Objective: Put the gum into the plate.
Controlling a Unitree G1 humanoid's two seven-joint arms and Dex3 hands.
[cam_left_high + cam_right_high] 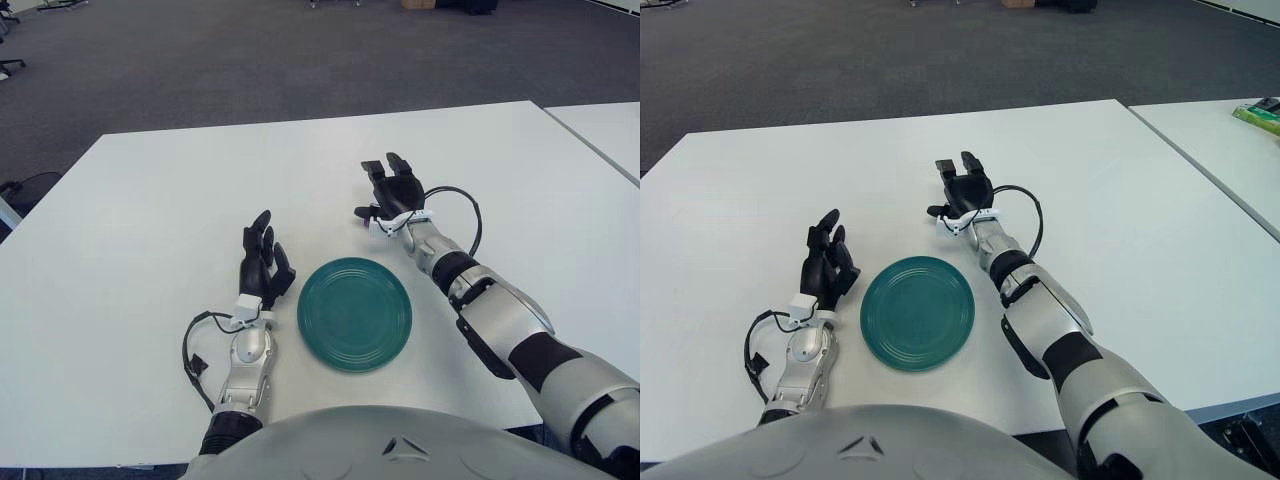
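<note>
The teal plate (354,314) lies on the white table (150,220) near its front edge. My right hand (387,187) hovers palm down just beyond the plate's far right rim, over the spot where the small blue gum pack lay. Its fingers are stretched forward, open, and the thumb points left. The gum pack is hidden under that hand, and I cannot tell whether the hand touches it. My left hand (262,252) shows just left of the plate, fingers up and relaxed, holding nothing.
A second white table (600,125) stands to the right across a narrow gap, with a green object (1260,115) on it. Dark carpet lies beyond the far table edge. A black cable (190,355) loops beside my left wrist.
</note>
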